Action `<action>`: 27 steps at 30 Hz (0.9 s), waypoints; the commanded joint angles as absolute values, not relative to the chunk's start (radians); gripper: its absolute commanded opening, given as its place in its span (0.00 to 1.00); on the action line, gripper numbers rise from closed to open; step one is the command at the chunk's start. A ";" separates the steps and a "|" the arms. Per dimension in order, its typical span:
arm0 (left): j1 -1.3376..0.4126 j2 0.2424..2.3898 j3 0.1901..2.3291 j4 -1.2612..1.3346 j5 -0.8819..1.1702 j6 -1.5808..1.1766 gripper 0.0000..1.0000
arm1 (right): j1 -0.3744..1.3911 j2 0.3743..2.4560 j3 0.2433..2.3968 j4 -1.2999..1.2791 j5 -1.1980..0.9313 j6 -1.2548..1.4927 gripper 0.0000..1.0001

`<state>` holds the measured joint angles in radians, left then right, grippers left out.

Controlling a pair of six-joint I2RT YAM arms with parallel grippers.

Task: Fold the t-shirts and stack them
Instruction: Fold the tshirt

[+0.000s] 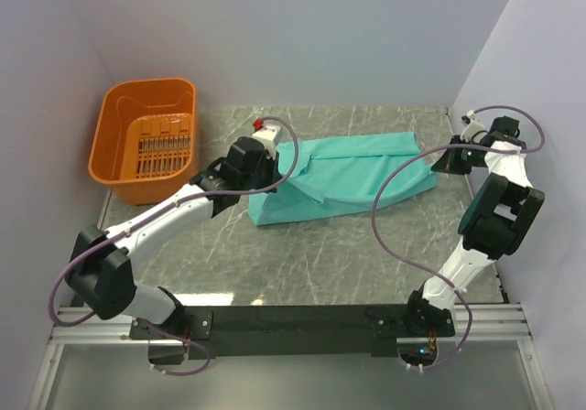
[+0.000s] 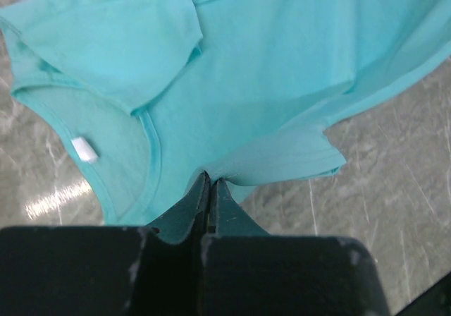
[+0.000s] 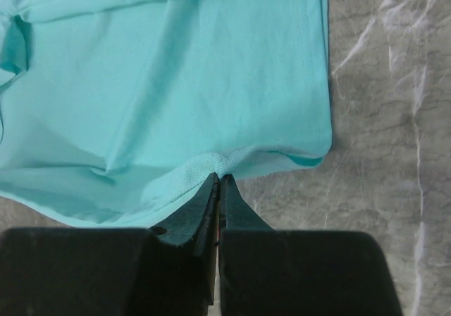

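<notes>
A teal t-shirt (image 1: 352,174) lies partly folded on the marble table between the two arms. My left gripper (image 1: 275,145) is shut on its left edge near the neck; the left wrist view shows the pinched cloth (image 2: 232,168), the collar and a small white label (image 2: 83,149). My right gripper (image 1: 449,163) is shut on the shirt's right edge; the right wrist view shows the fabric (image 3: 176,83) bunched at the fingertips (image 3: 218,180).
An orange plastic basket (image 1: 110,149) stands at the back left of the table. Grey walls close in the back and right sides. The black rail (image 1: 293,320) with the arm bases runs along the near edge.
</notes>
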<state>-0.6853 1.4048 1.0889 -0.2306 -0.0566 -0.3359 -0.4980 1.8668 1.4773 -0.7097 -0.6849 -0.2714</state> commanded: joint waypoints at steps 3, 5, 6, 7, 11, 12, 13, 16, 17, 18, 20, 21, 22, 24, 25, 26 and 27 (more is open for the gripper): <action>-0.646 1.482 1.192 -0.218 -0.044 -0.261 0.01 | -0.477 1.907 1.557 -0.657 -0.643 -0.203 0.00; -0.637 1.514 1.219 -0.216 -0.044 -0.246 0.01 | -0.471 1.928 1.569 -0.649 -0.631 -0.187 0.00; -0.629 1.525 1.232 -0.221 -0.041 -0.239 0.01 | -0.468 1.945 1.575 -0.647 -0.618 -0.183 0.00; -0.626 1.548 1.252 -0.224 -0.040 -0.235 0.01 | -0.465 1.953 1.581 -0.647 -0.609 -0.178 0.00; -0.615 1.597 1.290 -0.224 -0.031 -0.210 0.01 | -0.460 1.976 1.577 -0.627 -0.580 -0.163 0.00; -0.614 1.604 1.296 -0.221 -0.028 -0.206 0.01 | -0.459 1.980 1.574 -0.623 -0.577 -0.161 0.00; -0.612 1.618 1.307 -0.221 -0.026 -0.203 0.01 | -0.459 1.980 1.571 -0.623 -0.571 -0.158 0.00; -0.606 1.638 1.325 -0.206 -0.015 -0.192 0.01 | -0.459 1.982 1.563 -0.609 -0.560 -0.149 0.00; -0.606 1.643 1.330 -0.204 -0.015 -0.186 0.01 | -0.459 1.983 1.563 -0.601 -0.554 -0.146 0.00; -0.601 1.647 1.333 -0.201 -0.014 -0.184 0.01 | -0.457 1.983 1.562 -0.598 -0.551 -0.143 0.00; -0.600 1.660 1.345 -0.195 -0.017 -0.178 0.01 | -0.459 1.983 1.555 -0.586 -0.546 -0.133 0.00; -0.595 1.664 1.350 -0.192 -0.018 -0.175 0.01 | -0.459 1.983 1.555 -0.583 -0.545 -0.127 0.00; -0.594 1.672 1.353 -0.184 -0.023 -0.172 0.01 | -0.459 1.983 1.554 -0.578 -0.543 -0.118 0.00; -0.588 1.678 1.354 -0.175 -0.026 -0.169 0.01 | -0.457 1.988 1.554 -0.571 -0.543 -0.110 0.00; -0.583 1.684 1.355 -0.169 -0.025 -0.164 0.01 | -0.456 1.990 1.551 -0.568 -0.543 -0.106 0.00; -0.581 1.687 1.355 -0.163 -0.026 -0.163 0.01 | -0.456 1.991 1.549 -0.568 -0.543 -0.103 0.00; -0.578 1.692 1.356 -0.160 -0.026 -0.163 0.01 | -0.453 1.993 1.549 -0.568 -0.540 -0.101 0.00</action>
